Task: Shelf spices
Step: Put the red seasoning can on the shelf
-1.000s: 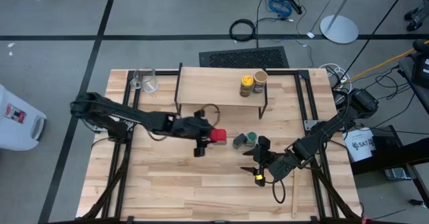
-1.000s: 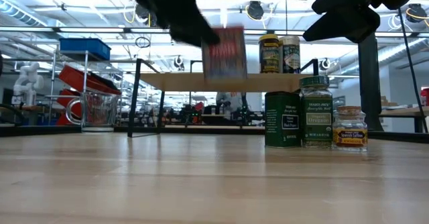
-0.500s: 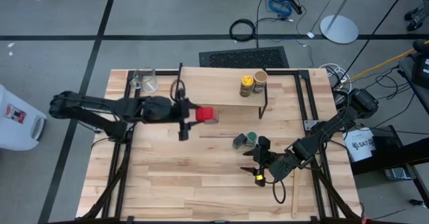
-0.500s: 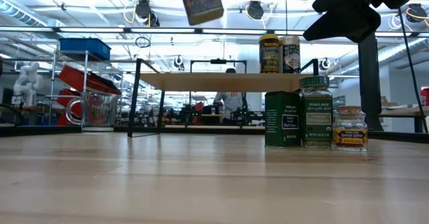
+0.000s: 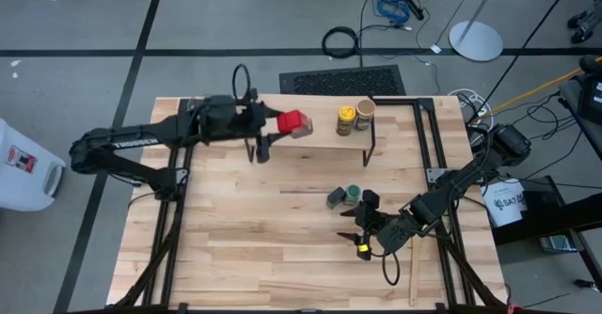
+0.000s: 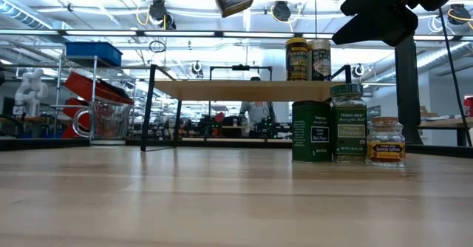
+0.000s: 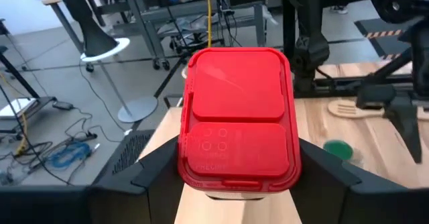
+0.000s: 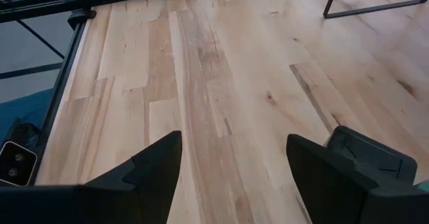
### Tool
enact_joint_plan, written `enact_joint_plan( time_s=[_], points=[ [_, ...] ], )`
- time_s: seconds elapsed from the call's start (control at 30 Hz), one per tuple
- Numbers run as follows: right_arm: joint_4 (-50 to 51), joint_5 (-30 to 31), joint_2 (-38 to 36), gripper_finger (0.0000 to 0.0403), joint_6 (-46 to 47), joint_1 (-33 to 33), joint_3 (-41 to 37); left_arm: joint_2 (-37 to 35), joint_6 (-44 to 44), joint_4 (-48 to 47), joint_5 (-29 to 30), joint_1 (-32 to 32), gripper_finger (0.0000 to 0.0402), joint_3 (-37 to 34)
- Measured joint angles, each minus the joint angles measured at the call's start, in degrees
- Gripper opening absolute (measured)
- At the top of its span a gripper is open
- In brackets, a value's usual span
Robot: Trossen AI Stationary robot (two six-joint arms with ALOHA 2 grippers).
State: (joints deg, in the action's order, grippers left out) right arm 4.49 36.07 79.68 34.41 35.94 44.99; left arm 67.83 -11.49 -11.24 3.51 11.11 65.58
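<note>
My left gripper (image 5: 279, 123) clamps the red tin (image 5: 295, 122), tilted, above the shelf (image 5: 310, 137). Releasing now risks toppling it. Right gripper (image 5: 362, 231) open, empty.

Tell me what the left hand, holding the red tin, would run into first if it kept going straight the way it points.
Probably the yellow jar on the shelf: the left hand carries the red tin above the plank, pointing along it toward that jar. Height is unclear, so it might pass over.
</note>
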Motion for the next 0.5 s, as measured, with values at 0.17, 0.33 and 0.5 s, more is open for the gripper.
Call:
enact_joint_plan(
  time_s=[0.17,0.33,0.5],
  points=[
    [0.0,0.0,0.0,0.0256,0.0,0.0,0.0,3.7,-1.7,-0.7,-5.0,4.1,0.0232,4.0],
    [0.0,0.0,0.0,0.0256,-0.1,0.0,0.0,8.1,-3.5,-3.9,-9.0,7.9,0.0232,7.6],
    [0.1,0.0,0.0,0.0256,-0.1,0.0,0.0,11.0,-6.0,-6.2,-11.1,11.2,0.0232,8.6]
  ],
)
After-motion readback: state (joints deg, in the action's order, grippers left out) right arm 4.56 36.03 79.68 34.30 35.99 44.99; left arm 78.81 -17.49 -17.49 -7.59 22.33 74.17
